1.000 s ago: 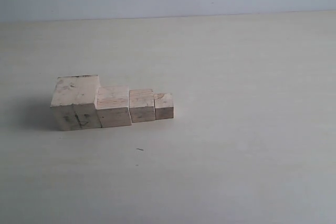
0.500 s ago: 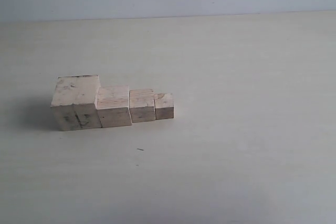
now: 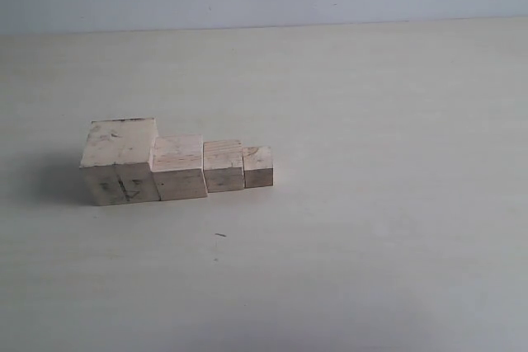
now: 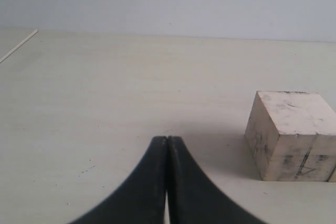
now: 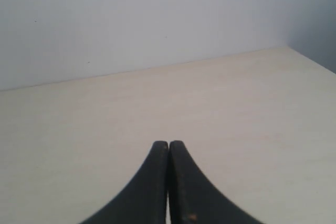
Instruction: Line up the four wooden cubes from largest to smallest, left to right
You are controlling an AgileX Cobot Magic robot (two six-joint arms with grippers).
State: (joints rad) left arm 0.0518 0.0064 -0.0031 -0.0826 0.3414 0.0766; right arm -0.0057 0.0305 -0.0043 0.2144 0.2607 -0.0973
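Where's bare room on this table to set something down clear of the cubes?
Bare table right of the smallest cube, plus the strips in front of and behind the row. Crowded only along that close-packed row.

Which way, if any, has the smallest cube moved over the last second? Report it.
No. The smallest cube stays put, same offset from the dark speck on the table, still touching its neighbour.
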